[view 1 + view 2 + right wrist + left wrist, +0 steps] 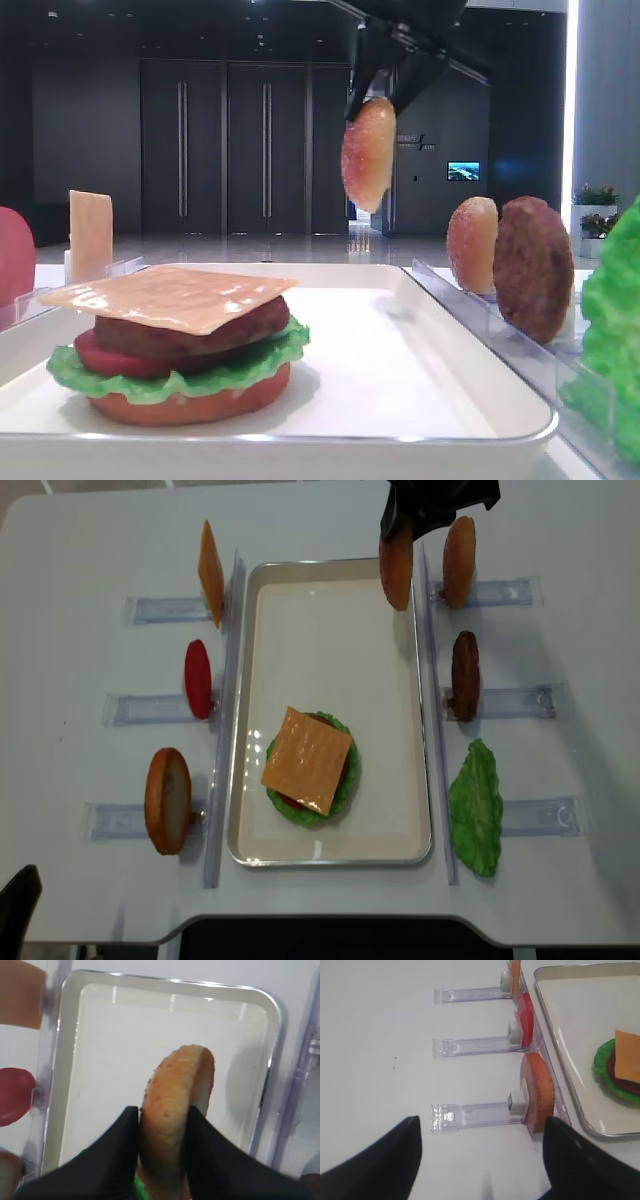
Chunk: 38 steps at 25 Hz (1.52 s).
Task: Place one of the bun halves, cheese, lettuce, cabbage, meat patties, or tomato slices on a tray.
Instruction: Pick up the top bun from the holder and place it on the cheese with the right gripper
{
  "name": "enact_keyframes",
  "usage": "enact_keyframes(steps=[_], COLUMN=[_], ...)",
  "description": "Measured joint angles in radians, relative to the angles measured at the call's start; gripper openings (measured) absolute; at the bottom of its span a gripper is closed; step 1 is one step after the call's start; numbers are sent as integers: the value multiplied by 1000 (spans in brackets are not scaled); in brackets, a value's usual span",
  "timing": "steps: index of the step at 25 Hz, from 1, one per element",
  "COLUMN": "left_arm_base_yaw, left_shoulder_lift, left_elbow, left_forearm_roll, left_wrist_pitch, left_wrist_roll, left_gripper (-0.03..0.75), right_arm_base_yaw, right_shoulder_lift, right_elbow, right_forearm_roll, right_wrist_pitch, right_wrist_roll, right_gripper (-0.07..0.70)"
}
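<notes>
Top bun (368, 152): held on edge, pinched between the right gripper's (385, 100) closed jaws, upper centre of frame, above the tray's (430, 400) far end. Risk: released edgewise, it may roll off the stack (180, 345). Left gripper (480, 1160): jaws wide, empty.

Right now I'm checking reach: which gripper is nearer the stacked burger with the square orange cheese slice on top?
Right. The right gripper hangs over the white tray's far end holding a bun half; the left gripper sits off-tray, beyond the clear racks, from the burger.
</notes>
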Motion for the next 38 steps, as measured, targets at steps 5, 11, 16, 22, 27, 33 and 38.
enact_keyframes(steps=[5,11,16,22,27,33,38], left_arm_base_yaw=[0,0,0,0,0,0,0], left_shoulder_lift=[0,0,0,0,0,0,0], left_elbow=[0,0,0,0,0,0,0], left_forearm_roll=[0,0,0,0,0,0,0], left_wrist_pitch=[0,0,0,0,0,0,0], left_wrist_roll=[0,0,0,0,0,-1,-1], left_gripper=[576,576,576,576,576,576,576], right_arm_base_yaw=[54,107,125,125,126,168,200], right_shoulder_lift=[-47,-121,-235,-380,-436,-437,-438], right_elbow=[0,56,206,445,622,814,916], right_forearm_roll=[6,24,60,332,650,1024,1235], right_wrist_pitch=[-9,-17,-109,-253,-300,-333,-333], right_wrist_roll=[0,-4,-31,-235,-479,-840,-1060], right_gripper=[202,201,198,197,196,195,195])
